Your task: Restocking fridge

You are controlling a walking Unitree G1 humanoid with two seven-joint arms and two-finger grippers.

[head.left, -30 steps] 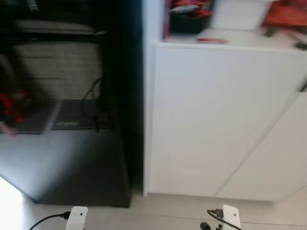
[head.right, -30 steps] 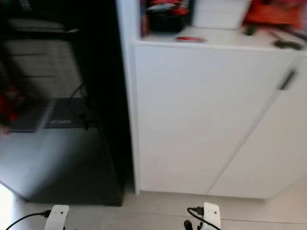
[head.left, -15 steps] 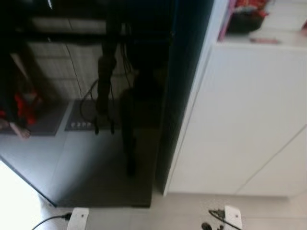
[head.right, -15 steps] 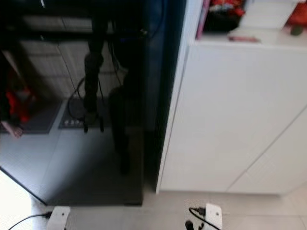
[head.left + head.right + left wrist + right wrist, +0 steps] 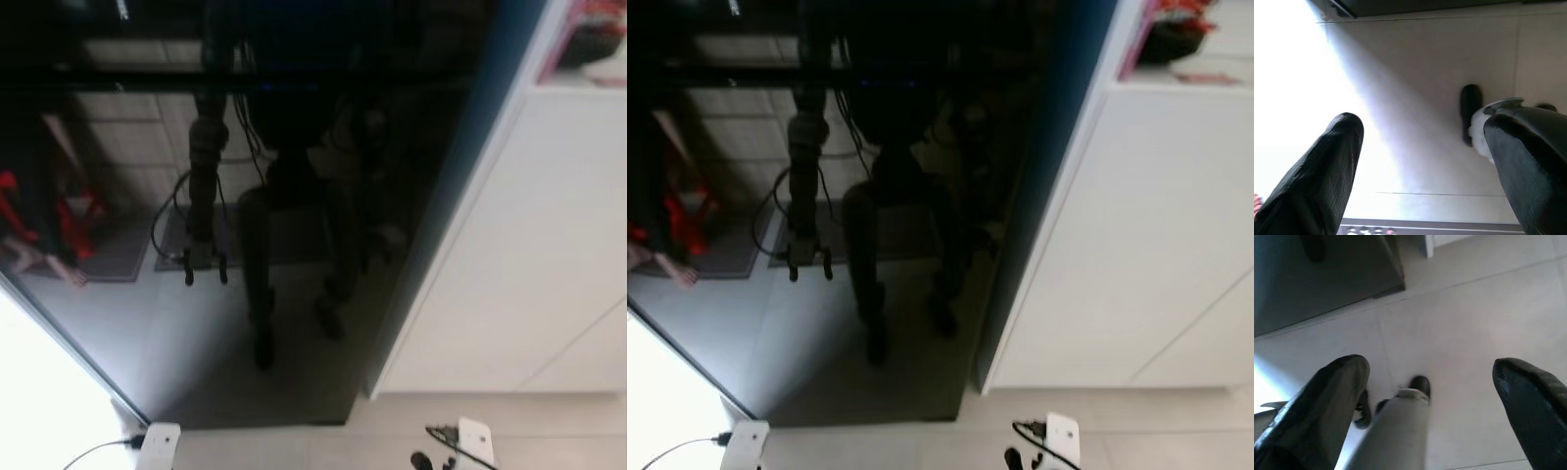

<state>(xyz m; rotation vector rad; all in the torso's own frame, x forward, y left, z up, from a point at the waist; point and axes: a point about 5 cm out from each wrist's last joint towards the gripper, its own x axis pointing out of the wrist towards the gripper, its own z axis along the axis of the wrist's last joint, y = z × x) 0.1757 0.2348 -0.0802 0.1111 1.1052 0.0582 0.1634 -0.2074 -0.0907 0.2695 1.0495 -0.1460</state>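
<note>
The fridge [image 5: 294,196] is a tall glossy black front that takes up most of the eye views; its door is closed and mirrors my own body and the floor. Both arms hang low, their white wrist parts showing at the bottom edge. My left gripper [image 5: 1422,161] is open over pale floor tiles, its two black fingers [image 5: 1317,171] wide apart with nothing between them. My right gripper [image 5: 1432,401] is open too, above the floor beside my own leg and foot [image 5: 1400,426].
A white cabinet [image 5: 519,245] stands directly right of the fridge, with red items [image 5: 593,34] on its top. The fridge's lower corner [image 5: 1396,279] meets light grey floor tiles. Bright light falls on the floor at lower left [image 5: 39,392].
The whole picture has slid right, so the camera has turned left: the black fridge front now fills the middle and the white cabinet sits at the right edge. The arms still hang.
</note>
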